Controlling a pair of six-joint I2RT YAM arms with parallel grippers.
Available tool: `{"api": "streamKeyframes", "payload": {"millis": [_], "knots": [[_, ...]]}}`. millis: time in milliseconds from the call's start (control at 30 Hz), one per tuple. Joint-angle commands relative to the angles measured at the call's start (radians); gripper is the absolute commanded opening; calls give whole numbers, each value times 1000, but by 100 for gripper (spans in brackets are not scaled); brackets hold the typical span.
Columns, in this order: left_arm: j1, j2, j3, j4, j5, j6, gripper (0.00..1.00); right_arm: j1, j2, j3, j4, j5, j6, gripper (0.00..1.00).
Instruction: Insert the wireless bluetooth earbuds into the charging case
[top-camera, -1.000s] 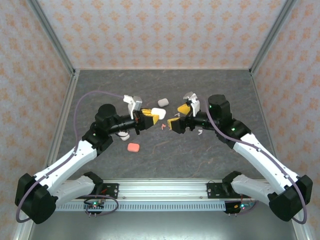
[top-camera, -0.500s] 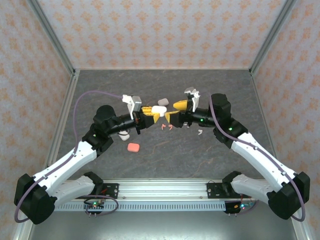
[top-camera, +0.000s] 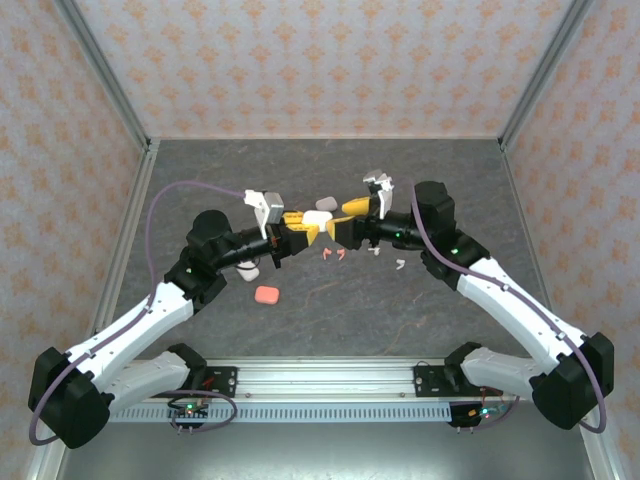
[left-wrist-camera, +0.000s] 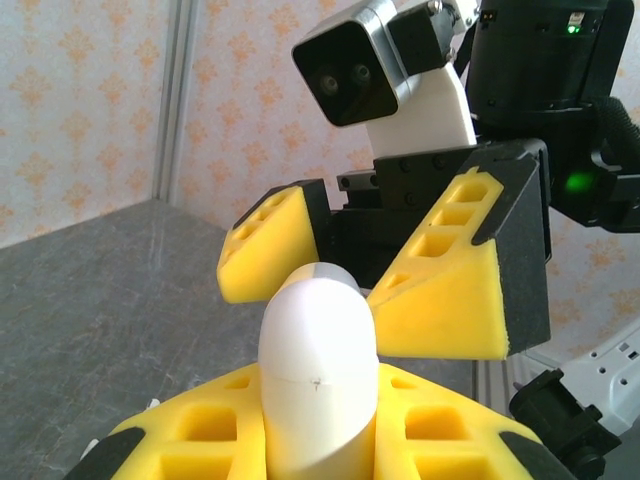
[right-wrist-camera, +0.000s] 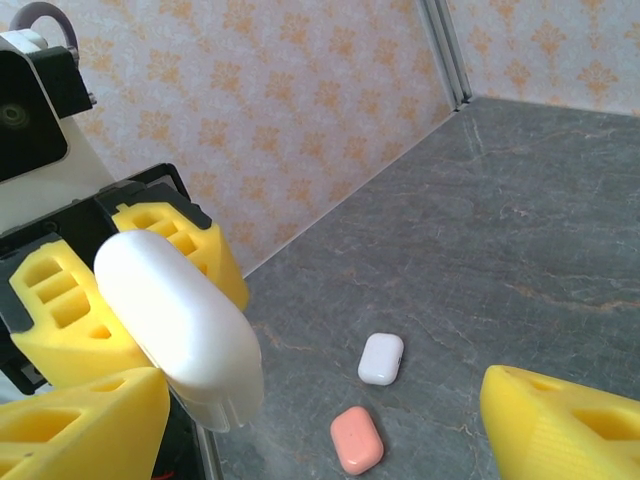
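My left gripper is shut on a white charging case, lid closed, held up off the table. In the left wrist view the case stands between my yellow fingers. My right gripper is open, and its jaws stand either side of the case's far end. In the right wrist view the case sits at the left, beside my own left finger. Two red-pink earbuds and two white earbuds lie on the table below the grippers.
A pink case and a white case lie closed beside the left arm; the right wrist view shows them too, the pink case and the white case. Another pale case lies behind the grippers. Patterned walls enclose the grey table.
My right gripper has swung left and up towards the left gripper, and its open fingers now flank the held case. The left gripper has barely moved.
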Motion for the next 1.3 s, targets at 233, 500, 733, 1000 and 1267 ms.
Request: {"api": "streamKeyframes", "payload": {"millis": [233,500,733,1000,1267], "knots": [[-15,-16,7,-19,44,87,0,-1,36,98,-18,63,-49,80],[-15,-19,-5,-22,23,109,0,-5,26,120,-57,53,-56,80],[-15,-47,-56,-11,-21,150,0,-25,-52,131,-194,117,-38,80],[-15,-133,-128,5,-42,201,0,-73,-37,98,-365,271,18,73],[-24,-199,-145,-43,-56,261,0,-74,187,116,-440,449,63,63]]}}
